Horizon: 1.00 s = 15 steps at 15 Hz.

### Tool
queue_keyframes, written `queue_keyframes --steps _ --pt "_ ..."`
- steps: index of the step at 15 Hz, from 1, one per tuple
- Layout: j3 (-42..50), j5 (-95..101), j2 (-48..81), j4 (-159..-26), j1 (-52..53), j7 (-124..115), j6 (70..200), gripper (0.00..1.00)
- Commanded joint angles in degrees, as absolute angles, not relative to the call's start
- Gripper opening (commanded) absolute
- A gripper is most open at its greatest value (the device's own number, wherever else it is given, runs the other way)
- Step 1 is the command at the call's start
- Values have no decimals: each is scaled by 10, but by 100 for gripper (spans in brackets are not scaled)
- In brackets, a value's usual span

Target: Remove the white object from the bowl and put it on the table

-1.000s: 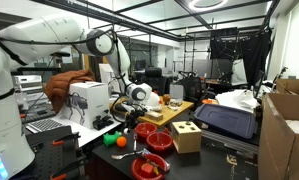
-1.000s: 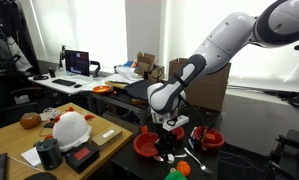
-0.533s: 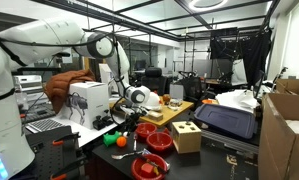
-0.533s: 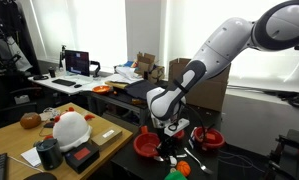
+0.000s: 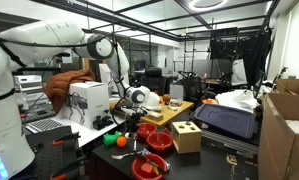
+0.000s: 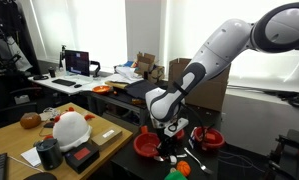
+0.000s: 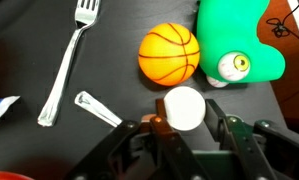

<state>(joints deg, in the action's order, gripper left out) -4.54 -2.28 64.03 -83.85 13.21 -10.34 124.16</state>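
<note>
One risk: your fingers [image 7: 232, 132] hold the white object [image 7: 184, 108] in a narrow pinch just beside the orange ball [image 7: 170, 53], over the counter [image 7: 109, 60]. It is held low; even dropped from there, it may roll against the ball or the fork [image 7: 67, 60].

Glossy silvery fork [image 7: 67, 55], matt orange ball [image 7: 169, 52], smooth white object [image 7: 184, 108], dark matt table [image 7: 119, 40], pale wooden slab [image 5: 172, 113]
</note>
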Motion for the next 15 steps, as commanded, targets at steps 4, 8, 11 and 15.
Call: queue_keyframes --steps 4,8,11,15 --pt "-38 -7 644 -834 144 -106 1247 82" --pt "-38 -1 640 -836 144 -106 1250 100" --pt "-38 -1 626 -844 139 -102 1253 100" --pt "-39 -6 585 -871 122 -87 1271 100"
